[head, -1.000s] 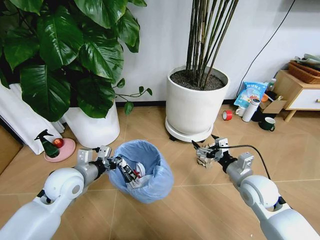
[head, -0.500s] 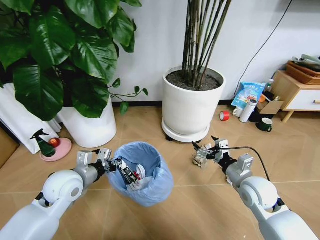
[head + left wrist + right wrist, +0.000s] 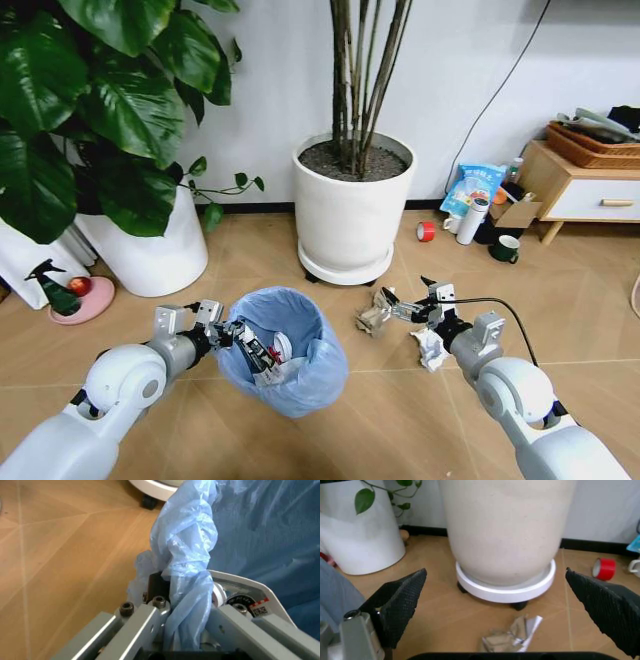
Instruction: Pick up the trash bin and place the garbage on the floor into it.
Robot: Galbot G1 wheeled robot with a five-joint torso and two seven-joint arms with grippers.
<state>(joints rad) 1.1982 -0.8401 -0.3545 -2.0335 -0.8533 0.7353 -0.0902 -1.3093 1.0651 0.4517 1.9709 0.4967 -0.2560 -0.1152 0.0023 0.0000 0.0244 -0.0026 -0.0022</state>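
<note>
**Bin held at the rim, two scraps of litter on the floor nearby**

The trash bin sits low in the middle of the head view, its light-blue bag folded over the rim, with some litter already inside. The left gripper has its fingers clamped on the bag-covered rim at the bin's left side.

Two pieces of garbage lie on the floor to the bin's right: a crumpled brownish wad just in front of the white plant pot, and a white paper wad close under the right arm. The right gripper hovers over them, fingers spread wide apart and empty.

A second white pot stands to the left. Open floor lies between the two pots.
</note>
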